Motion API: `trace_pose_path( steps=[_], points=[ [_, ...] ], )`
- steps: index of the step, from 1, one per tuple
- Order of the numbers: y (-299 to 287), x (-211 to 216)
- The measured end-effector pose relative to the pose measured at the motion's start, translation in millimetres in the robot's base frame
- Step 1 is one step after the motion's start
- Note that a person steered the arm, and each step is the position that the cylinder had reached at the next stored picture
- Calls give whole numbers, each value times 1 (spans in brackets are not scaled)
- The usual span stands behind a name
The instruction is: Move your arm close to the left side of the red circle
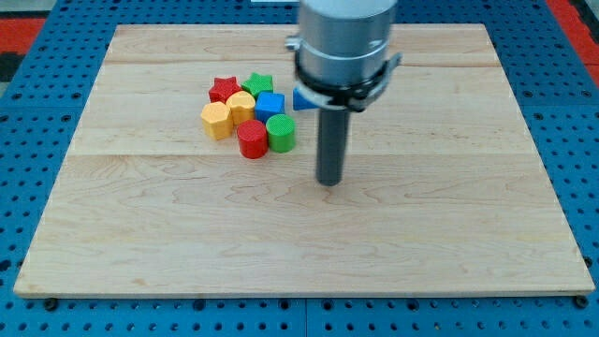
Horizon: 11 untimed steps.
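Tip (329, 182) right of red circle (252, 139), apart

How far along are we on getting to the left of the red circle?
Done: nothing decisive yet. In hand: my tip sits on the board, to the view's right of the cluster, with the green circle between it and the red circle. Left: travel around the cluster to the red circle's left side, below the yellow block.

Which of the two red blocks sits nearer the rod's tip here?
The red circle, at the cluster's bottom edge beside the green circle. The red star lies at the top left, farther from my tip.
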State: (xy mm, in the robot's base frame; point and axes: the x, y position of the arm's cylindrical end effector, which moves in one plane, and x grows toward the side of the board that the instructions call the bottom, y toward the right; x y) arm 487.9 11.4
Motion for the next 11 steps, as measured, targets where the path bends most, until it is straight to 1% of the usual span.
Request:
trace_pose_path(
  steps=[1,2,3,4,9,10,11],
  points=[
    [-78,2],
    [-131,-6],
    [-136,-31],
    [-132,-41],
    [-106,-41],
    [-108,-41],
    [-129,-43]
  ],
)
